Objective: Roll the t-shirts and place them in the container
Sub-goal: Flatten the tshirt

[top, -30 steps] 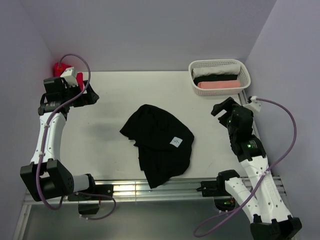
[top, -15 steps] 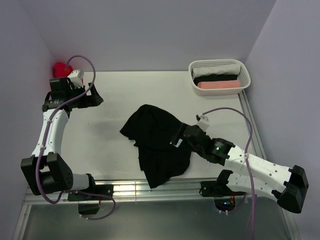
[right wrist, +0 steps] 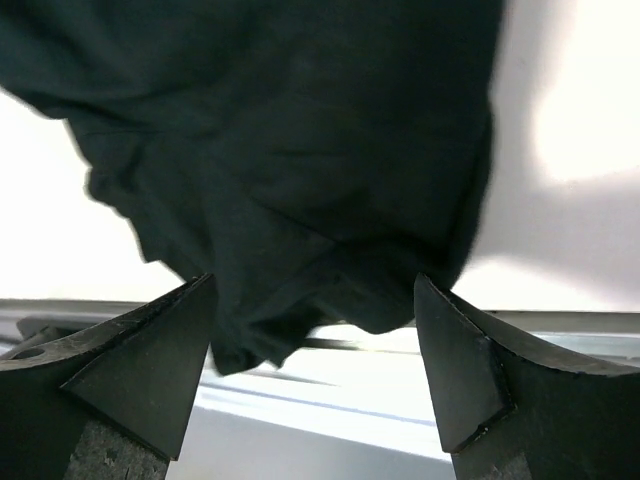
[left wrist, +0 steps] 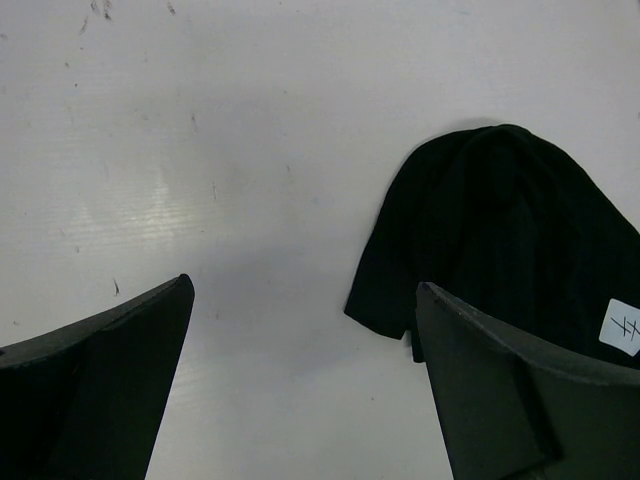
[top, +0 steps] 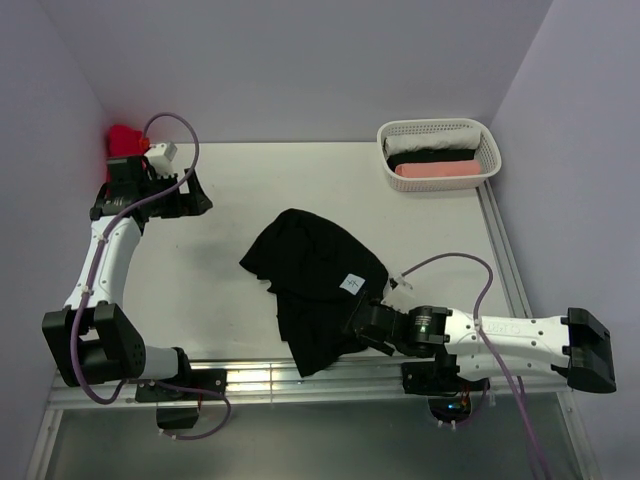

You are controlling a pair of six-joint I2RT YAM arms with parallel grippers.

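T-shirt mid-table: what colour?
Black t-shirt with a white label; top external view shows it best.

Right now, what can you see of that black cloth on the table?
It is a black t-shirt, soft and matte, lying crumpled on the white table. A small white square label shows on top. Its near end reaches the table's front edge, where the open right gripper hovers over it.

The right gripper (right wrist: 312, 295) is seen spread wide, its two dark fingers (right wrist: 130, 370) set either side of the crumpled lower edge of the black t-shirt (right wrist: 300, 150), which is laid on the white table (right wrist: 570, 130).
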